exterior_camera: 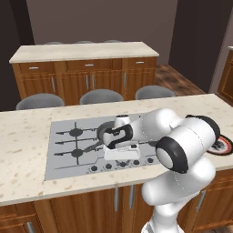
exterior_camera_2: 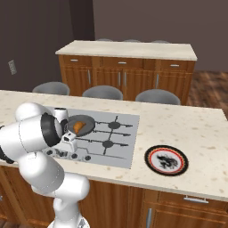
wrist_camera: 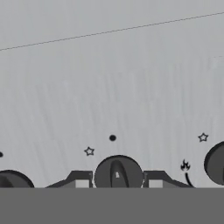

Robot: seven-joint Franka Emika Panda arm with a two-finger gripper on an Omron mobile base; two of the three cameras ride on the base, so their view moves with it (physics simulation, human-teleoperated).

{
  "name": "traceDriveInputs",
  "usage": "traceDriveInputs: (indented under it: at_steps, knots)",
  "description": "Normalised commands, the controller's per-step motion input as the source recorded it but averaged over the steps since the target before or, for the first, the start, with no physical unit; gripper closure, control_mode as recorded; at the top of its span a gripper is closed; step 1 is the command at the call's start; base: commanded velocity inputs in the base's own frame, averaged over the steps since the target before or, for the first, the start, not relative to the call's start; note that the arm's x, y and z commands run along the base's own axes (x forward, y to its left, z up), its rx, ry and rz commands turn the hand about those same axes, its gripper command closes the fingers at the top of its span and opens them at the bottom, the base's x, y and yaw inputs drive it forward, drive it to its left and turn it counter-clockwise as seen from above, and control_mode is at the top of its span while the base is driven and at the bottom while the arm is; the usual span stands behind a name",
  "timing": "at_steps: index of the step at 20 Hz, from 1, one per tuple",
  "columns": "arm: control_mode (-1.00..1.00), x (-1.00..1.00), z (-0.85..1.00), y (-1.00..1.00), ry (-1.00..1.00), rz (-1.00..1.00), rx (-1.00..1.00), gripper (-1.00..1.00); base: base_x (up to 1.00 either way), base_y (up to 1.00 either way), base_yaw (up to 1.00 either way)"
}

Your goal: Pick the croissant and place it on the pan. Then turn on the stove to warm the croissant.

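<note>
The croissant [exterior_camera_2: 80, 126] lies in the pan [exterior_camera_2: 87, 119] on the stove [exterior_camera_2: 120, 133]. The gripper [wrist_camera: 118, 183] is down at the front knob row, its jaws pinching a black knob [wrist_camera: 118, 172] from both sides. A red-rimmed plate [exterior_camera_2: 166, 159] sits on the surface [exterior_camera_2: 187, 129] well apart from the stove.

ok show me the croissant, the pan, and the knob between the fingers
croissant [exterior_camera_2: 79, 126], right base view, middle of its orange crust.
pan [exterior_camera_2: 89, 120], right base view, dark rim at the right.
knob [wrist_camera: 118, 173], hand view, centre of its black face.
</note>
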Motion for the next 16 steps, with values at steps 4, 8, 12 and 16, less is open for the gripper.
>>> traceDriveInputs:
  at_steps: [4, 8, 12, 16]
  knots:
    - [-1.00, 0.00, -0.07, 0.00, 0.00, 0.00, 0.00, 1.00, 0.00, 0.00, 0.00]
    - [-1.00, 0.00, -0.02, 0.00, 0.00, 0.00, 0.00, 1.00, 0.00, 0.00, 0.00]
    - [-1.00, 0.00, 0.00, 0.00, 0.00, 0.00, 0.00, 1.00, 0.00, 0.00, 0.00]
    - [-1.00, -0.03, -0.06, 0.00, 0.00, 0.12, 0.00, 1.00, 0.00, 0.00, 0.00]
